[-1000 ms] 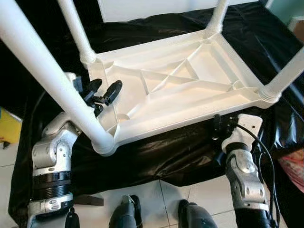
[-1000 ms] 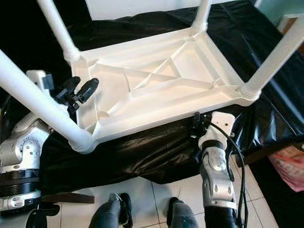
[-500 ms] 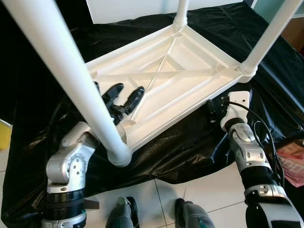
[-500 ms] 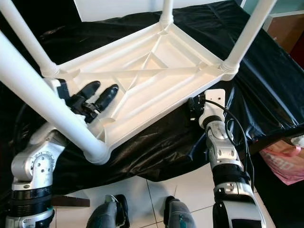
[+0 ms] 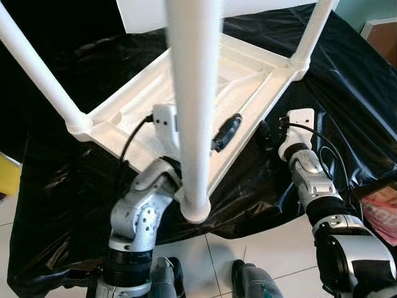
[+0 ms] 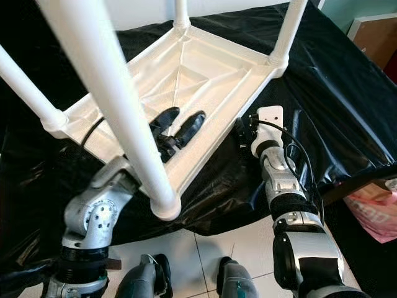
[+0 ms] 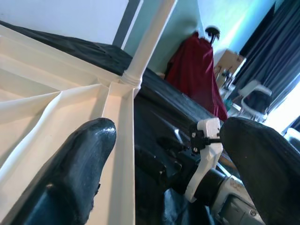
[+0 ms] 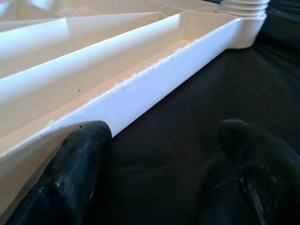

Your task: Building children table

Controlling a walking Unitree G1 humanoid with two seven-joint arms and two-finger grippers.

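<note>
Left gripper [image 6: 180, 127] spread empty inside upturned table [image 6: 205, 46]; wrist view shows right gripper [image 8: 159, 168] gaping beside rim.

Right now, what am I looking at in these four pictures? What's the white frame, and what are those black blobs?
It is a humanoid robot building a child's table. Two pictures come from the camera eyes in its head, looking down past its silver arms; the other two come from small cameras on its wrists.

The white frame is the table, lying upside down on a black sheet with its legs sticking up toward the camera.

The black blobs are the robot's fingers, two on each gripper. The left gripper reaches over the table's ribbed underside, fingers spread. The right gripper sits by the table's outer edge; its wrist picture shows one finger against the white rim and the other over the sheet. Both are open, so nothing is clamped. The robot's feet show on the tiled floor.
</note>
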